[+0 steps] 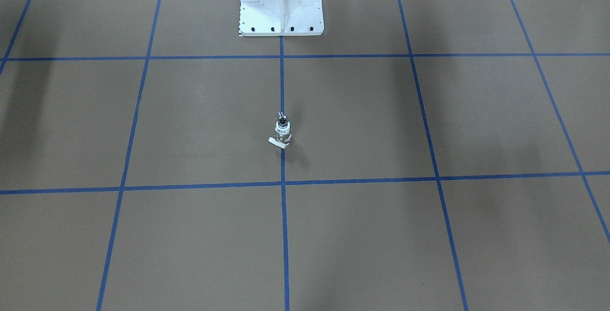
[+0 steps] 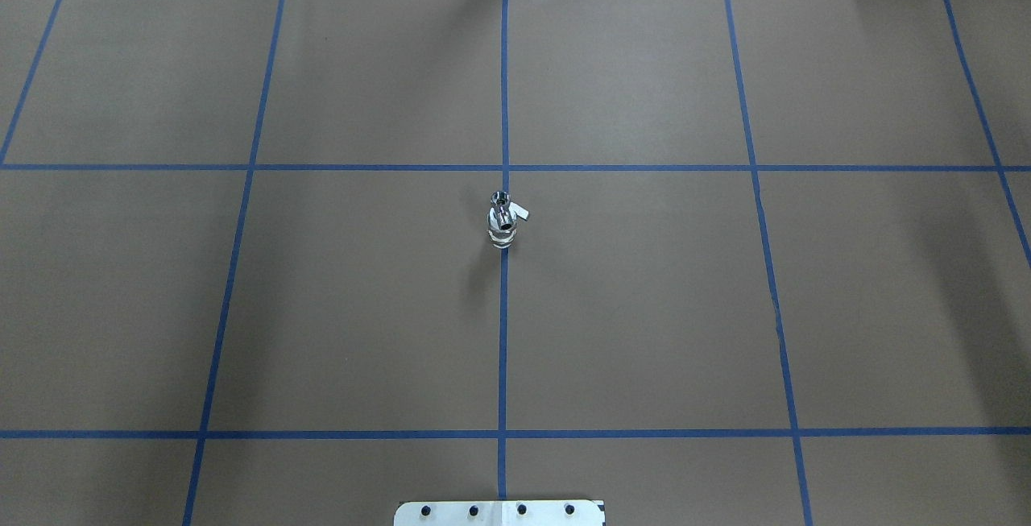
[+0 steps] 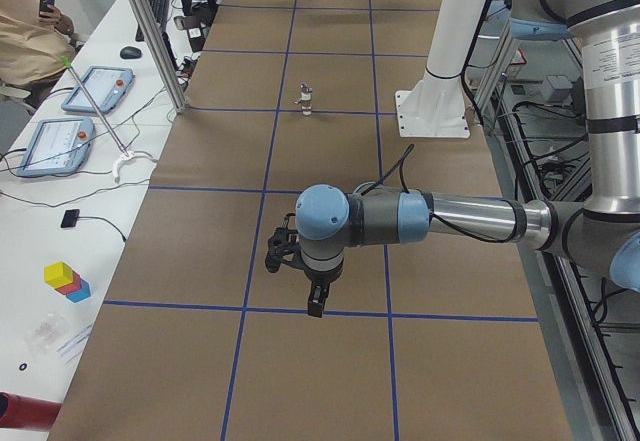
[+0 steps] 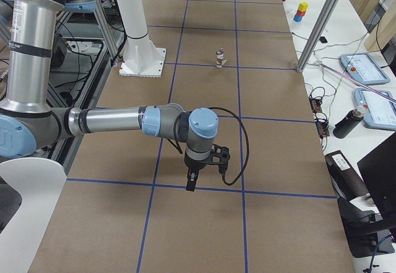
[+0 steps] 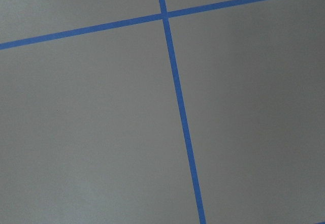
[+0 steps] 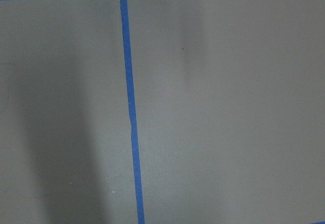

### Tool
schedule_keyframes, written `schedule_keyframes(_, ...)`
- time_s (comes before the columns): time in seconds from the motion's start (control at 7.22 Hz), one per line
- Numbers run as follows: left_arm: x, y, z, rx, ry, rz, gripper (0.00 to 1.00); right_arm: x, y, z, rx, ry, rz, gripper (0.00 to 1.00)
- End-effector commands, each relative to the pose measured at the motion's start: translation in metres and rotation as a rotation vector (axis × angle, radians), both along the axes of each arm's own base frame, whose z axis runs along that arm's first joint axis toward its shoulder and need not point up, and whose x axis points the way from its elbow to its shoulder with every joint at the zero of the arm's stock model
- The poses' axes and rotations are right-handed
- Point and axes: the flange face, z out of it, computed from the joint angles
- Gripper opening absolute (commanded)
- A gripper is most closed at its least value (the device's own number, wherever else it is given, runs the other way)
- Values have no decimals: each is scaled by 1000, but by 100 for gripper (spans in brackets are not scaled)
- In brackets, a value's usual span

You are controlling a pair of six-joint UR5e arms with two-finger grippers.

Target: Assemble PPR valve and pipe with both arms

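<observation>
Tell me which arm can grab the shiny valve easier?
Nearly a tie: the valve stands on the centre line, left arm and right arm far off at opposite ends. Maybe right, since its white handle pokes that way.

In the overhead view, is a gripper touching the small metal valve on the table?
No, the valve stands alone on the blue tape line, with only bare table around it.
</observation>
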Motion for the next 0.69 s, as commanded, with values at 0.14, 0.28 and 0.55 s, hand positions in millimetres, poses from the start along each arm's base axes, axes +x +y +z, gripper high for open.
schedule_keyframes(0.14,0,0,-1,3,0,1,100,0,1,10,-22,-1,2,100)
schedule_keyframes(0.28,0,0,-1,4,0,-1,100,0,0,12,-27,-1,2,100)
schedule_keyframes(0.55,0,0,-1,3,0,1,100,0,1,14,-30,-1,2,100)
